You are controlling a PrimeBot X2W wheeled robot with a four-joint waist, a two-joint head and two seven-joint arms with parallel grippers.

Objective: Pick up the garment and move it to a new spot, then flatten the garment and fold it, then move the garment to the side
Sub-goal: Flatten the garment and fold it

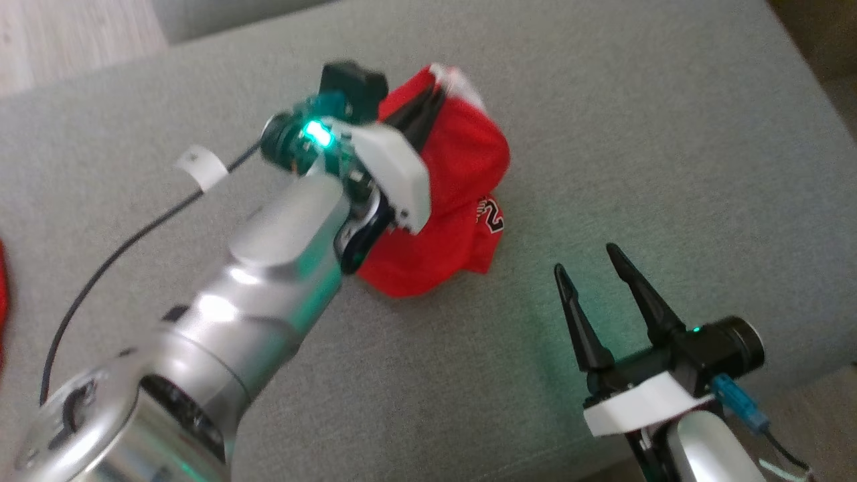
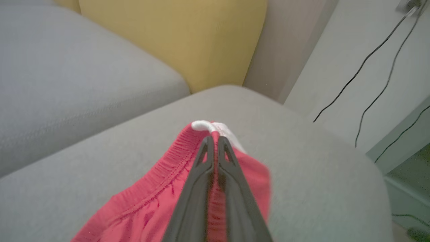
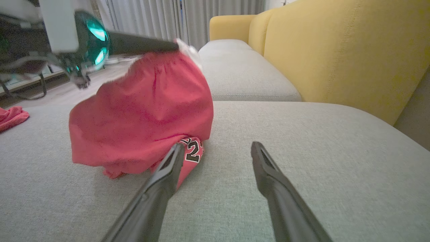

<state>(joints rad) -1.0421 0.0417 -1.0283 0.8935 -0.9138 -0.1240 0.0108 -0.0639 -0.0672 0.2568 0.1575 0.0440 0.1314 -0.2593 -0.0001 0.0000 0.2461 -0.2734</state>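
The garment (image 1: 462, 167) is a red jersey piece with white trim and a number patch, bunched on the grey sofa cushion (image 1: 602, 134). My left gripper (image 1: 435, 84) is shut on its waistband edge, and the cloth (image 3: 141, 124) hangs from it in a raised drape whose lower folds rest on the cushion. From the left wrist, the two fingers press together over the red elastic hem (image 2: 174, 164) near the white trim. My right gripper (image 1: 589, 261) stands open to the right of the garment, low over the cushion, with nothing between its fingers (image 3: 164, 174).
A yellow sofa back (image 3: 336, 50) runs behind the grey cushions. Another red cloth (image 3: 11, 116) lies at the far left of the seat. Black cables (image 2: 369, 67) hang on the wall beyond the cushion's corner. A cable with a white tag (image 1: 201, 166) trails from my left arm.
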